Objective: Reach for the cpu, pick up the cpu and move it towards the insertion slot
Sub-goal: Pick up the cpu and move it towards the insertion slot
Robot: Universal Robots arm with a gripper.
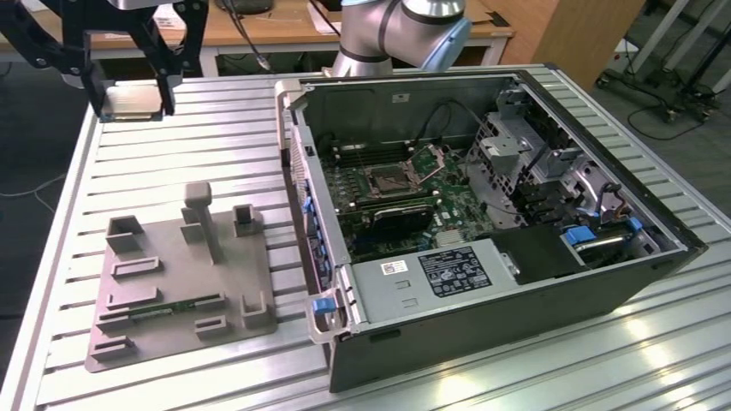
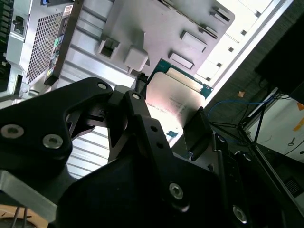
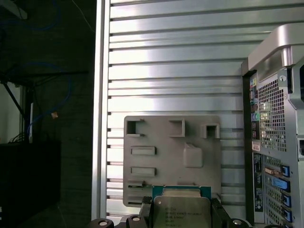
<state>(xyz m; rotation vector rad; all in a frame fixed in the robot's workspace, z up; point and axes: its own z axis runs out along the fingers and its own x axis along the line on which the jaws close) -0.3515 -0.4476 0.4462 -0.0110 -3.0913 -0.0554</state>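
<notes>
Wrist views, nearest the cameras: the black fingers [image 2: 195, 129] are pinching the cpu [image 2: 173, 99] by two opposite edges, its silvery top facing the lenses and its green rim showing at the far edge. In the first wrist view the cpu [image 3: 181, 210] is sitting between the fingers [image 3: 144, 210], with a grey tray [image 3: 171, 156] of raised blocks and pockets lying beyond it on the slatted metal surface [image 3: 166, 71]. The perforated back of the case [image 3: 273, 118] is standing beside the tray.

Exterior view: the tray [image 1: 171, 257] is lying nearest, carrying a memory stick [image 1: 160, 310] in one of its grooves. To the exterior view's right, the case [image 1: 480, 317] is lying open on the surface [image 1: 194, 145], exposing the green board. The slot [image 1: 386, 180] is sitting in that board, its metal bracket tilted up. Farther back, at the exterior view's left, the fingers [image 1: 167, 86] are holding the cpu [image 1: 129, 101] over the far corner of the surface, well apart from the slot. The arm [image 1: 400, 34] is rising behind the case.
</notes>
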